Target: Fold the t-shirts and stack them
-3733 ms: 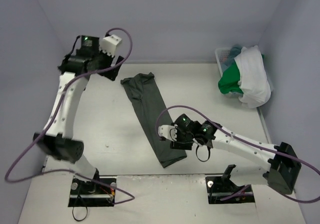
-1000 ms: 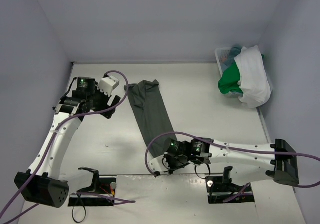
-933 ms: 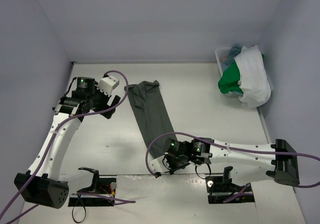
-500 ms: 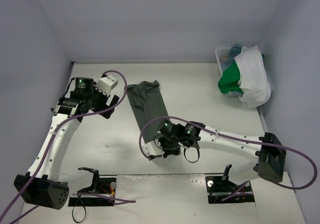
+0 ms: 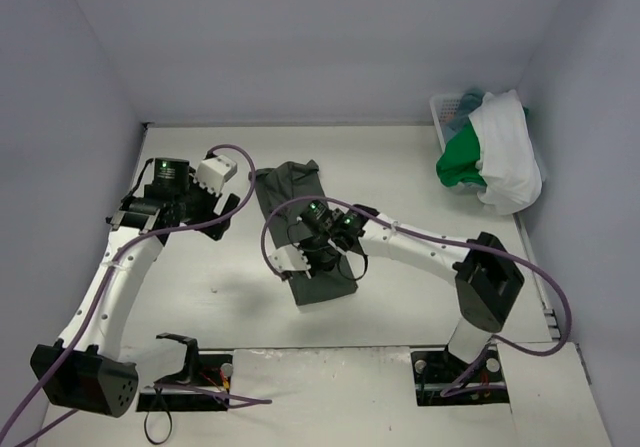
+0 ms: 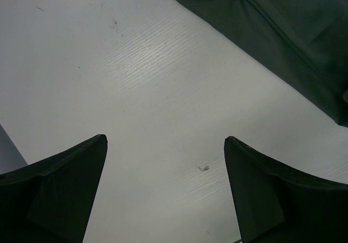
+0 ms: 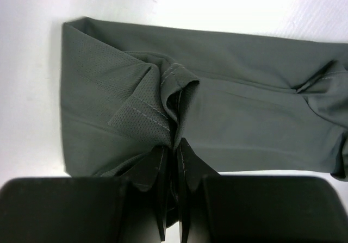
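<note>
At the middle of the pale table [image 5: 430,197], the dark grey-green cloth t-shirt [image 5: 292,191] lies folded into a long strip. Its fine-mesh hem is bunched and pinched between the closed fingers of the right gripper [image 7: 175,145]. The left gripper [image 6: 165,139] hangs spread wide over bare, faintly grained tabletop beside the shirt's far end. In the far right corner, a white plastic lattice basket [image 5: 441,115] holds a crumpled white t-shirt [image 5: 505,157] and a bright green t-shirt [image 5: 458,165].

I'm driving this from afar in what looks like a robotics lab cell: a bare white table [image 5: 420,167] boxed in by plain pale walls [image 5: 300,37]. The left arm [image 5: 115,267] and right arm [image 5: 420,247] stand on black base plates [image 5: 185,382] trailing loose purple cables [image 5: 235,152]. The only homely thing is a white lattice basket [image 5: 445,117] heaped with t-shirts [image 5: 490,162].
</note>
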You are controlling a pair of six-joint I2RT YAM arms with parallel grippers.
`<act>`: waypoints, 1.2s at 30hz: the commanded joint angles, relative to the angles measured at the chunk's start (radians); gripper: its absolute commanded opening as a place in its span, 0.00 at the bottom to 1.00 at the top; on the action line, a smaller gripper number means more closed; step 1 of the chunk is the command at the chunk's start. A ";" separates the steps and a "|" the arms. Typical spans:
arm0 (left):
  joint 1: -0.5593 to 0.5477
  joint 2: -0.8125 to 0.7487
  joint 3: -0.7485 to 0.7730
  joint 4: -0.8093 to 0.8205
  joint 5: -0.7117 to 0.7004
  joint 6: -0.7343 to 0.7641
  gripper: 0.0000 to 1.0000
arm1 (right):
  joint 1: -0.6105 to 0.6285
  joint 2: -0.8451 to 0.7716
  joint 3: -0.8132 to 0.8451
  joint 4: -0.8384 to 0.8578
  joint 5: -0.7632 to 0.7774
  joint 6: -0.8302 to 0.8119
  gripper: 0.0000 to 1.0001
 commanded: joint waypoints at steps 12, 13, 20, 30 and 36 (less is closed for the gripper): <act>0.006 0.028 0.006 0.082 0.024 -0.024 0.83 | -0.128 0.149 0.231 0.004 -0.052 -0.120 0.01; 0.006 0.027 0.003 0.084 0.024 -0.022 0.83 | -0.131 0.160 0.240 0.002 -0.054 -0.122 0.01; 0.008 0.014 -0.011 0.084 0.024 -0.024 0.83 | -0.142 0.235 0.327 0.005 -0.086 -0.117 0.02; 0.023 -0.007 -0.025 0.090 0.053 -0.037 0.83 | -0.143 0.367 0.350 0.072 -0.069 -0.058 0.16; 0.029 -0.003 -0.022 0.093 0.074 -0.051 0.83 | -0.145 0.390 0.286 0.240 0.043 0.037 0.31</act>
